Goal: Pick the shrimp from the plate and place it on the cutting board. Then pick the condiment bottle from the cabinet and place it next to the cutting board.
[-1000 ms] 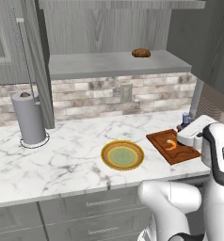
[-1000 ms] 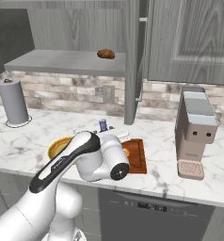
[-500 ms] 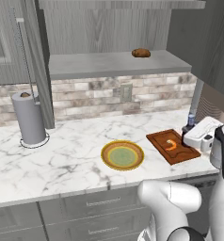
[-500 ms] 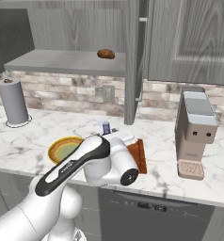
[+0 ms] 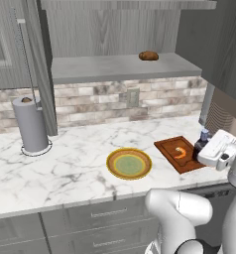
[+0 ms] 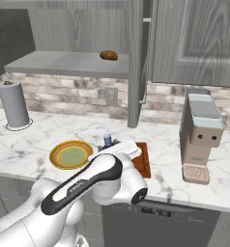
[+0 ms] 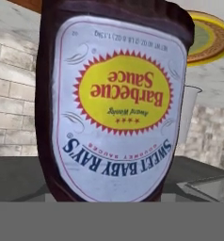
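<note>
While the left base view shows the shrimp [image 5: 180, 152] already lying on the cutting board [image 5: 165, 147], with the plate [image 5: 111, 166] bare beside it, the gripper [image 5: 207, 145] sits at the board's right edge with the condiment bottle [image 5: 204, 135] just at it. From the right base view the bottle's cap [image 6: 107, 139] peeks over the arm between plate [image 6: 56, 155] and board [image 6: 143, 161]. The hand view has the bottle [image 7: 114, 101] close up, label inverted; the jaws clamp it upright, so it should be set on the counter [image 5: 65, 168] before any release.

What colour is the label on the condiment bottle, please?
The condiment bottle has a pale label with a yellow sunburst, red and blue lettering; it shows best in the hand view.
</note>
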You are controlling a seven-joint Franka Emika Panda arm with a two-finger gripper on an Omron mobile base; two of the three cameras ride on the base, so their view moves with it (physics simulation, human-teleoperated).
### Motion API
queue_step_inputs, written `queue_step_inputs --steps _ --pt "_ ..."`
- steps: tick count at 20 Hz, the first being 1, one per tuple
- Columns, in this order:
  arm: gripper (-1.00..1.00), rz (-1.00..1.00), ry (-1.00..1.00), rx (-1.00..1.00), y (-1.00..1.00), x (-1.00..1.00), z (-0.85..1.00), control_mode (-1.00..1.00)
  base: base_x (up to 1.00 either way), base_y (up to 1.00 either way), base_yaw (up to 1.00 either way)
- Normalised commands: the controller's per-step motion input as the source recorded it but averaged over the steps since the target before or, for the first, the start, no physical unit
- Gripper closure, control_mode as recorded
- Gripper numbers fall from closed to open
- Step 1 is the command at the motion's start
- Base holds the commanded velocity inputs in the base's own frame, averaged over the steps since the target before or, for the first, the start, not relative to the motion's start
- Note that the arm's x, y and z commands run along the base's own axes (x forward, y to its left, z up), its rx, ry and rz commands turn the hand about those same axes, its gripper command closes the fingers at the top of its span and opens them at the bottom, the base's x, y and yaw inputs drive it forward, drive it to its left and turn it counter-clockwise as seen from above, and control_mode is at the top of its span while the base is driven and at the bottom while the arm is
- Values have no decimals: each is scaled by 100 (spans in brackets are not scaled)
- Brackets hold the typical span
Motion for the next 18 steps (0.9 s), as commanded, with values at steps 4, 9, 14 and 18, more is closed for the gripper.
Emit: queue_step_inputs --steps 4,9,14,18 --pt "100 7 -9 1 0 -8 -13 -100 0 0 0" --pt "100 6 -9 3 0 0 -9 -100 0 0 0" --pt "100 4 -6 3 -4 0 -7 -100 0 0 0" --pt "100 2 -1 2 -14 0 -5 -100 0 0 0"
